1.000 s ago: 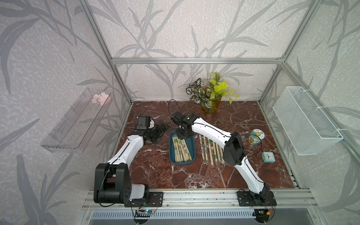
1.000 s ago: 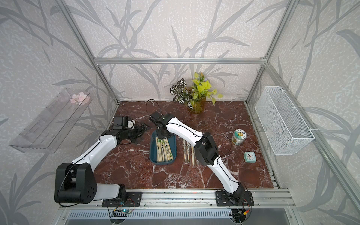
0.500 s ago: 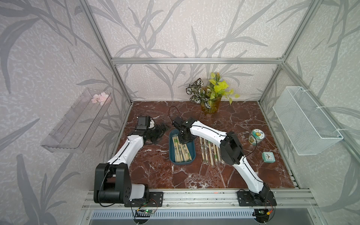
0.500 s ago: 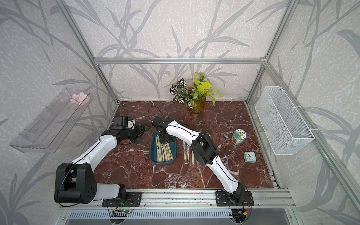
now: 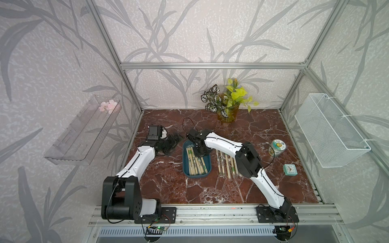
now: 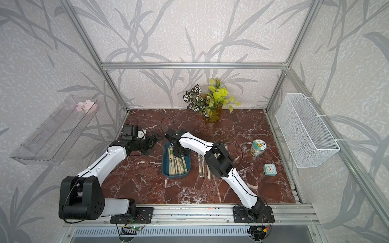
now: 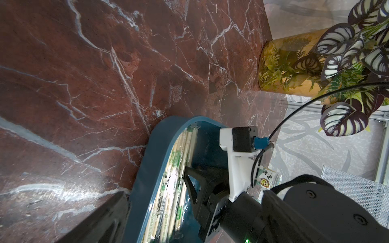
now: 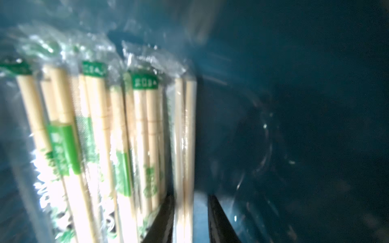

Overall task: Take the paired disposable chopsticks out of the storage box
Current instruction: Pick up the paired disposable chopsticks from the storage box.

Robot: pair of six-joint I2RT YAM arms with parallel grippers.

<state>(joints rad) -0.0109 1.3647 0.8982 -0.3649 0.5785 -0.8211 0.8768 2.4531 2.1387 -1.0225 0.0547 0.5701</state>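
Right wrist view: green labels [image 8: 145, 81] on chopsticks [image 8: 94, 105], too blurry.
Table [image 5: 168, 185]: red marble.
Right pincer [image 8: 189, 198]: slightly open around one pair.

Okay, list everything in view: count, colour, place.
storage box: one, teal, centre
paired disposable chopsticks: several, pale bamboo, in the box; more on the table to its right
plant: one, green, amber vase, at the back
tin: one, green-white, right side
clock: one, teal, near the tin
wire basket: one, white, right wall
acrylic shelf: one, clear, left wall, holding pink flowers
left gripper: black, beside the box
right gripper: black, inside the box, astride one pair
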